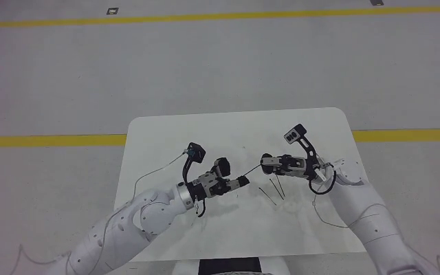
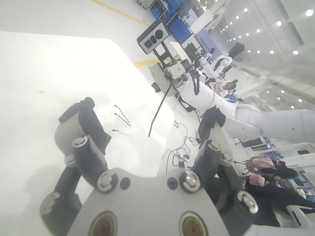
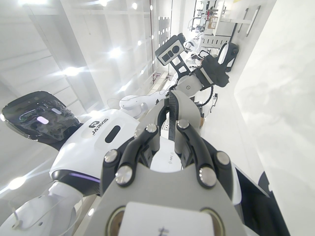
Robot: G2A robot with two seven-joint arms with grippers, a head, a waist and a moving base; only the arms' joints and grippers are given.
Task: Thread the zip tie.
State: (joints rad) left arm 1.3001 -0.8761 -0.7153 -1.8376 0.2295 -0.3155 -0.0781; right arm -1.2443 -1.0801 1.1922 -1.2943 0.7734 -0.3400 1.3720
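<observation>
**Tabletop and room.** A white tabletop [image 1: 172, 137] with rounded corners carries three spare zip ties [image 2: 122, 117]. They lie loose and close together, on the robot's side of the right gripper. Beyond the far edge is a pale floor [image 1: 220, 75] crossed by yellow lines [image 1: 220, 15]. The wrist views show a large hall with rows of ceiling lights [image 2: 278, 23].

**Arms.** Both arms are raised over the middle of the tabletop with their wrists turned toward each other.
- The left gripper [image 2: 147, 116] is spread wide, its two black-padded fingers [image 2: 85, 114] well apart with nothing between them.
- The right gripper [image 3: 172, 99] faces it with its fingers pressed together, pinching one end of the zip tie [image 2: 158, 109].

**Zip tie.** The zip tie is a thin dark strip held clear of the tabletop. It runs straight from the right gripper toward the left gripper, and its free end is near the gap between the left fingers. Whether it touches them cannot be told.
</observation>
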